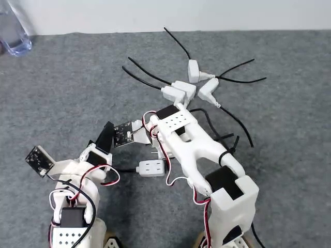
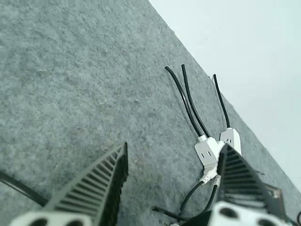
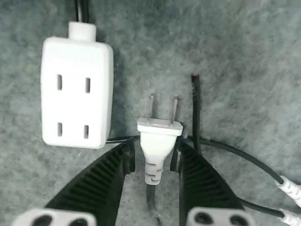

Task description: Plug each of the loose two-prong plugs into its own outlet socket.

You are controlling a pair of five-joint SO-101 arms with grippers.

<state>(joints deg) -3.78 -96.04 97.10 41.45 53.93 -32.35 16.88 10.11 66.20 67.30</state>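
High view: white outlet block (image 1: 151, 167) lying just below the frame's centre, close against the right arm (image 1: 191, 144), which stretches from lower right toward the middle. Left arm (image 1: 77, 175) at lower left. At upper centre, a cluster of white plugs and sockets (image 1: 186, 85) with black leads fanned over the grey mat (image 1: 62, 82).

Left wrist view: left claw (image 2: 175, 148) open above the mat, holding nothing. White cluster beyond it, near one fingertip.

Right wrist view: right claw (image 3: 154, 148) partly open, straddling the two-prong plug (image 3: 159, 134). Plug flat on the mat, prongs pointing away from the claw. One finger (image 3: 186, 160) seemingly touching the plug body, a thin gap at the other. Outlet block just beside the plug, not touching, slots facing up.
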